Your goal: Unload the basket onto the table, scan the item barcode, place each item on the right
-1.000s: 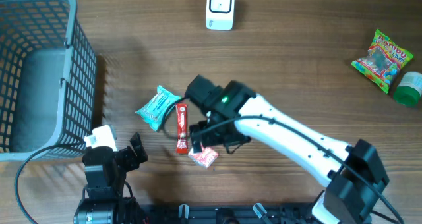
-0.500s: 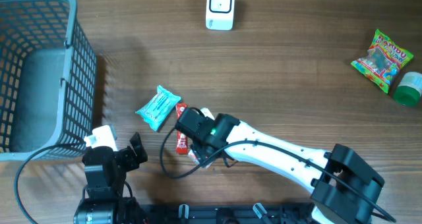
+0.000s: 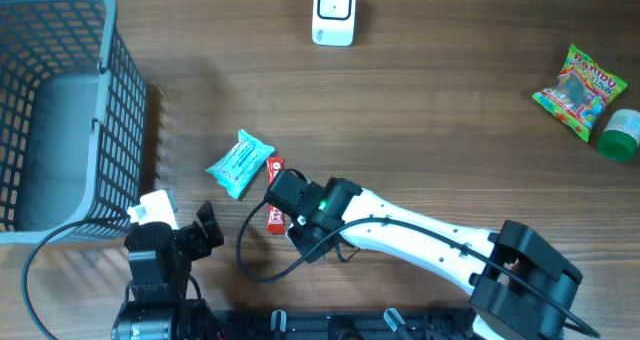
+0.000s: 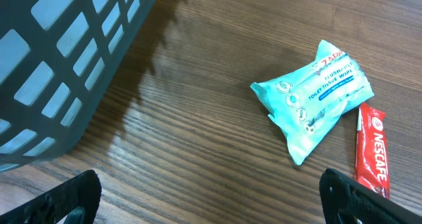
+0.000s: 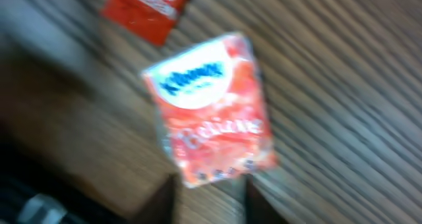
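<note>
Packet point(image 5: 211, 112), light, soft, crinkly, lies flat on surface point(image 5: 343, 118) beside red stick point(image 5: 148, 6); right hand point(image 5: 208, 197) straddles its lower edge, grip unclear in blur, so pinch there; left hand point(image 4: 211, 197) wide, empty.

Mock shop checkout — shopping basket point(image 3: 126, 110), barcode scanner point(image 3: 334, 11), bagged sweets point(image 3: 581, 90).

Right wrist view: the whole picture is smeared by motion.
Pink packet point(image 5: 211, 112): its print is too blurred for me to read. In the overhead view the right arm point(image 3: 420, 230) covers it.
Right gripper point(image 5: 206, 199): its fingers point(image 5: 163, 196) are only dark smears at the lower edge. I cannot say if they pinch the packet.
Red stick point(image 5: 148, 6): cut by the upper edge.
Basket point(image 3: 60, 110): cut by the left and upper edges of the overhead view.
Green object point(image 3: 620, 135): cut by the right edge, too small to name.
</note>
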Action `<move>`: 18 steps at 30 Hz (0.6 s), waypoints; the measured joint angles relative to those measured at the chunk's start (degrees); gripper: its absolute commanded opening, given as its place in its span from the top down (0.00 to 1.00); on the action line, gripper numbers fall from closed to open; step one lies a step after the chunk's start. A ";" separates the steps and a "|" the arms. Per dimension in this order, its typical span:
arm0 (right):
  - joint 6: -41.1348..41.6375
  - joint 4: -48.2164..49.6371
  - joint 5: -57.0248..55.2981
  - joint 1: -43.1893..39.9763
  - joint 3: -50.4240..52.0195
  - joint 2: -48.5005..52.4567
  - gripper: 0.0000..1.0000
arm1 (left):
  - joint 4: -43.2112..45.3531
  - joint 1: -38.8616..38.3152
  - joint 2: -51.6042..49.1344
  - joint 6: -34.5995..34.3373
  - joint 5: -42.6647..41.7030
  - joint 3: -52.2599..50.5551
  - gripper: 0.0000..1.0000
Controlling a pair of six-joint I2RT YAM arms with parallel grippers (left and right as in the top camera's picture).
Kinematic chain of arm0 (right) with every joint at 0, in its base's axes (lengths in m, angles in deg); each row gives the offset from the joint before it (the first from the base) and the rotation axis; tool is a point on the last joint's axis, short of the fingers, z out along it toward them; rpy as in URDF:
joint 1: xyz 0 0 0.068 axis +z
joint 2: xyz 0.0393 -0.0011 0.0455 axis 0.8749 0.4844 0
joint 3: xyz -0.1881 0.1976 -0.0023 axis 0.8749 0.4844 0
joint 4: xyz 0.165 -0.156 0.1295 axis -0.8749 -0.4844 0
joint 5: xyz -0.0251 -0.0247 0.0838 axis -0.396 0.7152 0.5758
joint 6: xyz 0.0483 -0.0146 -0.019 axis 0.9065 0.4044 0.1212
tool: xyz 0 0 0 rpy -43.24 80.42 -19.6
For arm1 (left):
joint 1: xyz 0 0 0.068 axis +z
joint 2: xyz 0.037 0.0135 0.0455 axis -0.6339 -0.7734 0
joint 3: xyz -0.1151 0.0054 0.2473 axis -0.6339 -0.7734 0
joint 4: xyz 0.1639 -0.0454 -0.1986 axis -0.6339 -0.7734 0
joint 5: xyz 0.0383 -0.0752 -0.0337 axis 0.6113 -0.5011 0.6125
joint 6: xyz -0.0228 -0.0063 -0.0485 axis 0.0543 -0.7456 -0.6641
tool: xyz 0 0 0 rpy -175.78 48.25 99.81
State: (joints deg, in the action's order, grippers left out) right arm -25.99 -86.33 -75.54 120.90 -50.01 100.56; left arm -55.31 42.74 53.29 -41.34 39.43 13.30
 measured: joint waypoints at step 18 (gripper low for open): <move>-6.03 9.97 18.47 -0.02 2.95 8.13 0.96 | 0.00 0.00 0.00 0.00 0.02 0.00 0.00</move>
State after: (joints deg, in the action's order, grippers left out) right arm -32.03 -76.36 -57.07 120.88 -47.06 108.69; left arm -55.31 42.74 53.29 -41.34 39.45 13.30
